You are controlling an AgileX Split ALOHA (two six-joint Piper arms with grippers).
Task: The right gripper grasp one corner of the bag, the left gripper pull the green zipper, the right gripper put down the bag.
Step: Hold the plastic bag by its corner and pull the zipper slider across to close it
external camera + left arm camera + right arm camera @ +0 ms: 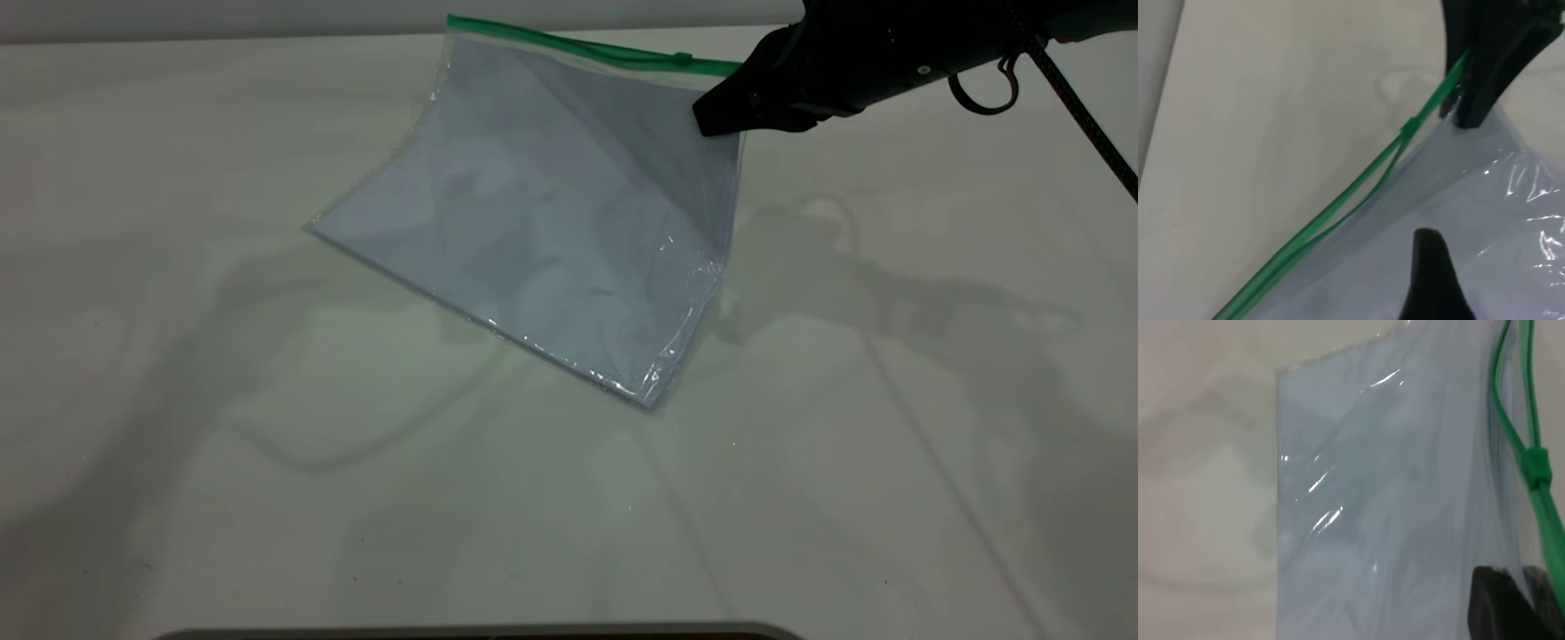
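The bag (542,231) is a clear pouch with pale sheets inside. It hangs tilted, its lower edge resting on the table. My right gripper (713,117) is shut on the bag's upper right corner, just below the green zipper (578,43). The wrist view shows its tips (1518,587) clamped on the plastic. The slider tab (1408,127) sits a short way from that corner. Beyond the slider the two green tracks (1331,213) stand apart. My left arm is out of the exterior view. In its wrist view one finger (1429,270) hovers over the bag's face, apart from the slider, nothing gripped.
The white table (267,444) spreads around the bag, crossed by arm shadows. A dark curved edge (480,633) runs along the near side. The right arm's black cable (1080,111) hangs at the far right.
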